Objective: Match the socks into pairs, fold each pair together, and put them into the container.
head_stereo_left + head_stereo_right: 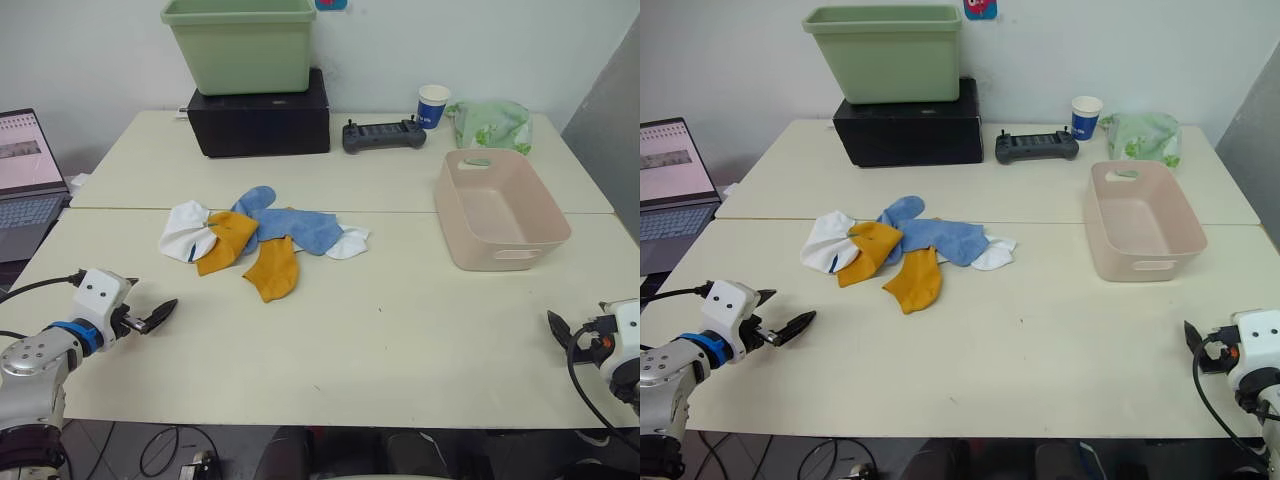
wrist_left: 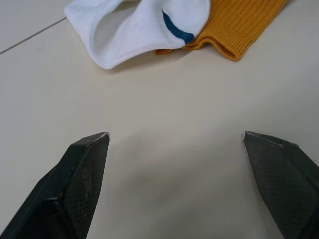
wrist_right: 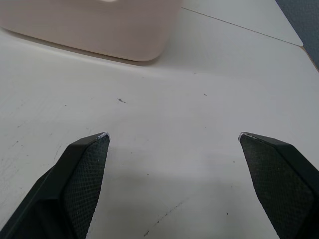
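Observation:
The socks lie in a loose heap left of the table's middle. A white sock (image 1: 185, 230) with a dark mark and a mustard-orange one (image 1: 228, 240) are on the left. A second mustard-orange sock (image 1: 275, 270) is nearest me. Two light blue socks (image 1: 300, 228) overlap behind them, and a white sock (image 1: 348, 243) peeks out on the right. The pale pink container (image 1: 510, 255) stands empty to the right. My left gripper (image 1: 160, 312) is open and empty near the front left edge, short of the white sock (image 2: 134, 30). At the front right edge my right gripper (image 3: 172, 144) is also open and empty, facing the container (image 3: 89, 25).
A green bin (image 1: 240, 45) sits on a black box (image 1: 260, 120) at the back. A black controller (image 1: 383, 133), a paper cup (image 1: 433, 105) and a pale green bag (image 1: 492, 122) line the back right. A laptop (image 1: 25, 170) is on the far left.

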`<state>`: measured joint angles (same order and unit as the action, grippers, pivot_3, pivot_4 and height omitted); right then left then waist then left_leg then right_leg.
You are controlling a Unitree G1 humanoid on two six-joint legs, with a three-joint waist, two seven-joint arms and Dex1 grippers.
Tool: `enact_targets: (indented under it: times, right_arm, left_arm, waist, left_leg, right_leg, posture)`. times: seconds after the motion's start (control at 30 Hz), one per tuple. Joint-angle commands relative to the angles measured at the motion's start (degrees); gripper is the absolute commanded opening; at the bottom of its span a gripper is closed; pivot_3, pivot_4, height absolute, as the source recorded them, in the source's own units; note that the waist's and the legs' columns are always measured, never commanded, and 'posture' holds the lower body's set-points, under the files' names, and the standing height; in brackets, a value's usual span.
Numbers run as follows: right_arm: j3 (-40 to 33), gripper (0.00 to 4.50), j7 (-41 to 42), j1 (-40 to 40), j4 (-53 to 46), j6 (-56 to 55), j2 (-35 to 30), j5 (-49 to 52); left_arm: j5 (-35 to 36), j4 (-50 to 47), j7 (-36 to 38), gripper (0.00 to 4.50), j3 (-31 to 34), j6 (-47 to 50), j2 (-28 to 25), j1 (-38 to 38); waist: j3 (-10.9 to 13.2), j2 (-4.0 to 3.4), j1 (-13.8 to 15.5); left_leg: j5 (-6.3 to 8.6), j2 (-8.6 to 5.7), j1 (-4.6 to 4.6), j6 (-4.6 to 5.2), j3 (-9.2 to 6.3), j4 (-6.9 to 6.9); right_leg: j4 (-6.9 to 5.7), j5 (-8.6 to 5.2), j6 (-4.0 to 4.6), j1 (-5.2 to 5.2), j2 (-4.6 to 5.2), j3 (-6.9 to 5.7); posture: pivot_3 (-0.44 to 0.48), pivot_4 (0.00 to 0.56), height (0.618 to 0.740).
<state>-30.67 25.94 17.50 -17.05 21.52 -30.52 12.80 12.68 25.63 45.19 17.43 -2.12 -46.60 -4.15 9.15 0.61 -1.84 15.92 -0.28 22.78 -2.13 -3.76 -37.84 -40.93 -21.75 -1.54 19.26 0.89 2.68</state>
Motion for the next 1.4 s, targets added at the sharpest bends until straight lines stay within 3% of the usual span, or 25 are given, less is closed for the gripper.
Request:
enact_targets:
  times: [0.03, 0.3, 0.87, 1.1, 1.4]
  right_arm:
    - [-1.6, 4.5, -0.6, 0.2, -0.6, -2.1, 0.3, 0.5]
    - [-1.7, 4.5, -1.6, 1.2, -1.4, -4.0, 0.7, -0.3]
    - [0.0, 4.5, 0.2, 5.1, -5.5, -7.8, 2.5, 1.9]
    - [3.4, 4.5, 1.9, 5.9, -8.3, -8.5, 1.3, 1.1]
    - [16.1, 4.5, 8.4, 2.3, -19.4, -3.8, -4.3, 1.3]
  left_arm:
    - [0.6, 0.4, 0.5, 4.47, 0.2, -0.6, 1.0, -0.1]
    - [2.7, -1.1, 4.1, 4.47, 1.1, -3.2, 2.2, 0.4]
    - [7.8, -6.6, 9.8, 4.47, 1.9, 3.1, 1.7, 0.3]
    - [11.7, -15.0, 11.1, 4.47, 1.9, 11.9, 2.3, 3.2]
    - [22.0, -28.3, 7.1, 4.47, 2.5, 31.3, 5.2, 7.6]
  waist:
    - [0.0, 0.0, 0.0]
    - [0.0, 0.0, 0.0]
    - [0.0, 0.03, 0.0]
    - [0.0, 0.02, -0.1]
    - [0.0, 0.04, -0.1]
  left_leg:
    - [0.0, 0.0, 0.0, 0.0, 0.0, 0.0]
    - [0.0, -0.03, 0.04, 0.0, -0.03, -0.02]
    - [0.0, -0.02, 0.05, 0.0, -0.12, -0.02]
    - [0.0, -0.02, 0.05, 0.0, -0.13, -0.02]
    - [0.0, -0.02, 0.06, 0.0, -0.19, -0.03]
  right_leg:
    - [0.0, 0.0, 0.0, 0.0, 0.0, 0.0]
    - [0.03, 0.0, 0.0, -0.01, 0.04, -0.05]
    - [0.03, 0.0, 0.0, -0.02, 0.03, -0.14]
    - [0.02, 0.0, 0.0, -0.02, 0.03, -0.13]
    - [0.05, 0.0, 0.0, -0.06, 0.02, -0.17]
  posture:
    - [0.0, 0.15, 0.725]
    - [0.0, 0.15, 0.725]
    - [0.0, 0.15, 0.725]
    - [0.0, 0.15, 0.725]
    - [0.0, 0.15, 0.725]
